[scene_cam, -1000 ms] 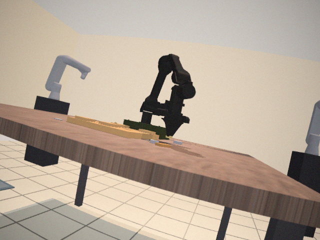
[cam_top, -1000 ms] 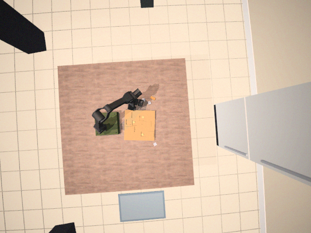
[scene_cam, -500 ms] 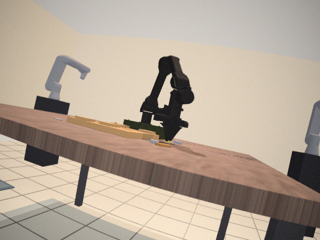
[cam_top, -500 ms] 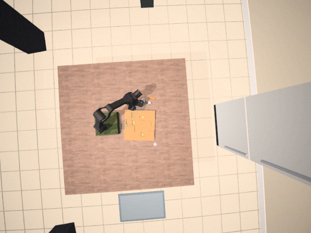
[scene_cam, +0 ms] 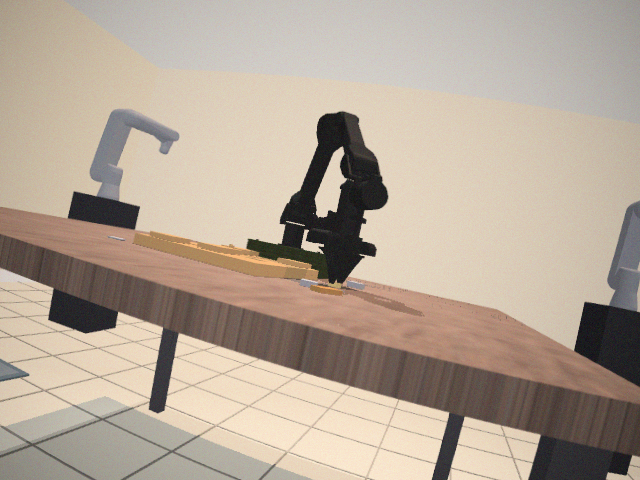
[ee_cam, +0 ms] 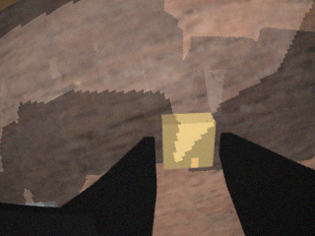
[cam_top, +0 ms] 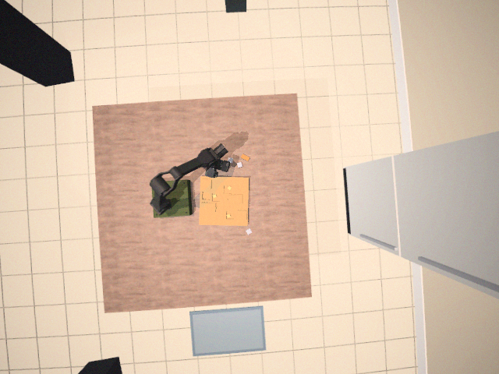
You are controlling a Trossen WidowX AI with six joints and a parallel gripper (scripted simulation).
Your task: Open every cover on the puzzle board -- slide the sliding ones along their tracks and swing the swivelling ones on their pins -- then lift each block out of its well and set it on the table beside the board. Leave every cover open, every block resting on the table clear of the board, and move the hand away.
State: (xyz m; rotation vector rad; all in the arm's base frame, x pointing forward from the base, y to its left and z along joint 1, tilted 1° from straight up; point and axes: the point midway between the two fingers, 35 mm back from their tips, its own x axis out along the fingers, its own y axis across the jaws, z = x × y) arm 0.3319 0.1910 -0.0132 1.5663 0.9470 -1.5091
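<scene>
Seen from above, a square wood-grained table (cam_top: pixel 132 257) (scene_cam: pixel 289 315) on pale floor tiles (cam_top: pixel 277 60) (scene_cam: pixel 289 392), with a blue-grey panel (cam_top: pixel 228 330) past the edge at 6 o'clock and a grey cabinet (cam_top: pixel 435 201) well apart at 3 o'clock. Cream walls behind in the exterior view, plus 2 pale grey arms (scene_cam: pixel 111 147) (scene_cam: pixel 624 248) on dark pedestals.

Near mid-table, an orange-yellow puzzle board (cam_top: pixel 235 205) (scene_cam: pixel 206 253), with 3 small yellow knobs on top; too small to tell how far each cover stands open. Just beside at 9 o'clock, a green base plate (cam_top: pixel 184 209) (scene_cam: pixel 258 245) under the black arm (cam_top: pixel 187 167) (scene_cam: pixel 361 160). Reaching toward 2 o'clock from there, bent high at the elbow, then down nearly vertical to the tabletop at the board's 12 to 1 o'clock side.

Fingers of the gripper (cam_top: pixel 224 165) (scene_cam: pixel 336 282) (ee_cam: pixel 188 136) partly open, with narrow gaps on both sides of a yellow block (scene_cam: pixel 335 285) (ee_cam: pixel 188 142). Nothing gripped; block down at table level, off the board. Near it, an orange piece (cam_top: pixel 245 157) (scene_cam: pixel 326 290) and 2 pale blocks (cam_top: pixel 239 164) (cam_top: pixel 230 160) (scene_cam: pixel 309 283) (scene_cam: pixel 355 284); another white block (cam_top: pixel 248 231) (scene_cam: pixel 116 238) beyond the board's corner at 5 o'clock.
</scene>
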